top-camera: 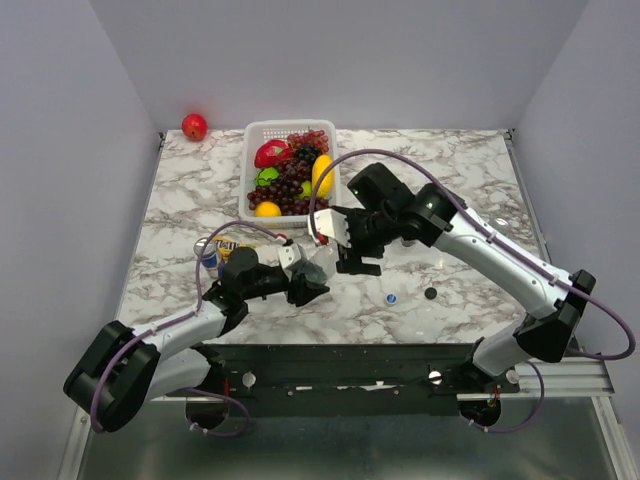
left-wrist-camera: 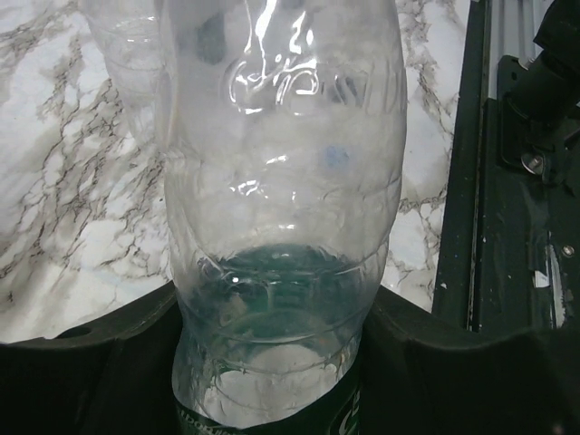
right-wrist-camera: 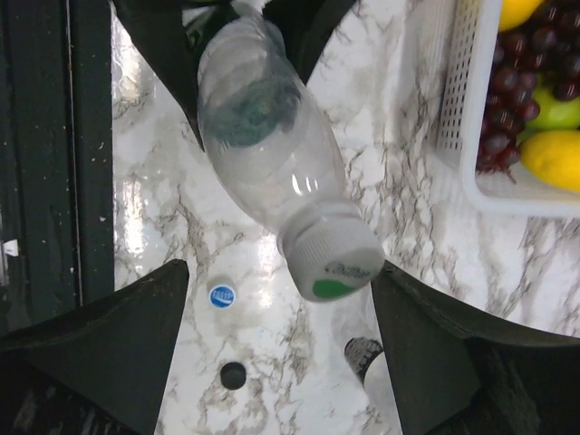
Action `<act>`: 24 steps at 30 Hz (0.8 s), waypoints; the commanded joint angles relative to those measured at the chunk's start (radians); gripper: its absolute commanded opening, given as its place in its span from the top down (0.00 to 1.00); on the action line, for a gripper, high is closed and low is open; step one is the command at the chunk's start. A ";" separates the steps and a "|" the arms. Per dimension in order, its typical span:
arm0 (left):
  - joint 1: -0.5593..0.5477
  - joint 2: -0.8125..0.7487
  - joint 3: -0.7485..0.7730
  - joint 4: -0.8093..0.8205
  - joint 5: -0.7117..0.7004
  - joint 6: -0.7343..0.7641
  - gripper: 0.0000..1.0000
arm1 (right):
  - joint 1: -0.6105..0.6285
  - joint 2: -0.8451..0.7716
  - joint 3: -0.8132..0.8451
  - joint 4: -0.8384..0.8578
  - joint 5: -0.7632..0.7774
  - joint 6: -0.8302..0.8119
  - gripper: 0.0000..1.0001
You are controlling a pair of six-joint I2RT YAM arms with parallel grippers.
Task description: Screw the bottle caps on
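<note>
My left gripper (left-wrist-camera: 272, 362) is shut on the lower body of a clear plastic bottle (left-wrist-camera: 281, 181) and holds it tilted above the table. The bottle (right-wrist-camera: 263, 136) carries the white-green cap (right-wrist-camera: 333, 258) on its neck. My right gripper (right-wrist-camera: 281, 272) is open, with the cap between its dark fingers (right-wrist-camera: 118, 344), close to the right one. The blue cap (right-wrist-camera: 221, 295) and black cap (right-wrist-camera: 233, 374) lie loose on the marble below. In the top view they are the blue cap (top-camera: 390, 298) and black cap (top-camera: 430, 294), right of both grippers (top-camera: 308, 280) (top-camera: 355, 255).
A second clear bottle's open neck (right-wrist-camera: 365, 355) shows under the right finger. A white basket (top-camera: 255, 135) of fruit stands at the back. A red apple (top-camera: 194, 126) lies in the far-left corner. A blue-and-silver can (top-camera: 208, 256) stands beside the left arm.
</note>
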 commanded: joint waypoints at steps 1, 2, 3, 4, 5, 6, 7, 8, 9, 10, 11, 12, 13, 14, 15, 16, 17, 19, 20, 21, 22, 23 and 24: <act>0.013 -0.035 0.008 0.040 0.019 0.020 1.00 | -0.075 0.056 0.112 -0.114 -0.005 0.112 0.12; 0.013 -0.038 0.007 0.034 0.021 0.026 1.00 | -0.098 0.066 0.144 -0.143 -0.015 0.120 0.12; 0.011 -0.041 0.007 0.023 0.027 0.032 1.00 | -0.110 0.075 0.202 -0.157 -0.041 0.125 0.12; 0.011 -0.048 0.004 0.018 0.033 0.040 1.00 | -0.122 0.078 0.233 -0.169 -0.063 0.122 0.12; 0.010 -0.048 0.005 0.011 0.042 0.048 1.00 | -0.142 0.075 0.252 -0.175 -0.084 0.111 0.14; 0.008 -0.051 0.005 -0.002 0.047 0.061 1.00 | -0.148 0.064 0.267 -0.172 -0.130 0.091 0.15; 0.007 -0.051 0.008 -0.008 0.055 0.089 1.00 | -0.153 0.049 0.260 -0.165 -0.152 0.027 0.16; 0.004 -0.049 0.011 -0.015 0.071 0.106 1.00 | -0.152 0.002 0.238 -0.124 -0.172 -0.019 0.19; 0.002 -0.046 0.016 -0.034 0.079 0.138 1.00 | -0.152 -0.023 0.205 -0.097 -0.196 -0.051 0.20; 0.002 -0.043 0.027 -0.045 0.090 0.160 1.00 | -0.150 -0.049 0.148 -0.071 -0.207 -0.085 0.20; 0.001 -0.040 0.033 -0.055 0.102 0.175 1.00 | -0.147 -0.087 0.119 -0.030 -0.216 -0.143 0.20; 0.000 -0.034 0.037 -0.074 0.108 0.190 1.00 | -0.144 -0.101 0.100 -0.024 -0.241 -0.183 0.20; 0.000 -0.031 0.050 -0.084 0.111 0.219 1.00 | -0.139 -0.111 0.077 -0.028 -0.249 -0.226 0.20; 0.000 -0.029 0.057 -0.095 0.113 0.226 1.00 | -0.127 -0.114 0.068 -0.042 -0.252 -0.301 0.20; 0.000 -0.025 0.063 -0.111 0.118 0.232 1.00 | -0.119 -0.118 0.063 -0.053 -0.262 -0.329 0.20; 0.000 -0.020 0.068 -0.115 0.119 0.236 1.00 | -0.115 -0.117 0.062 -0.069 -0.269 -0.363 0.20; 0.000 -0.019 0.080 -0.121 0.122 0.249 1.00 | -0.100 -0.114 0.056 -0.085 -0.269 -0.410 0.20; -0.001 -0.011 0.089 -0.135 0.131 0.256 1.00 | -0.090 -0.111 0.046 -0.085 -0.276 -0.429 0.20; 0.000 -0.009 0.099 -0.140 0.133 0.262 1.00 | -0.084 -0.108 0.042 -0.083 -0.278 -0.446 0.20; -0.001 -0.006 0.103 -0.152 0.136 0.269 1.00 | -0.081 -0.106 0.040 -0.077 -0.285 -0.447 0.20; -0.001 -0.005 0.109 -0.160 0.142 0.278 1.00 | -0.078 -0.097 0.040 -0.071 -0.286 -0.444 0.20; -0.001 -0.005 0.122 -0.169 0.145 0.285 1.00 | -0.076 -0.092 0.042 -0.067 -0.286 -0.440 0.22; -0.001 -0.002 0.126 -0.186 0.147 0.304 1.00 | -0.076 -0.086 0.051 -0.068 -0.286 -0.440 0.23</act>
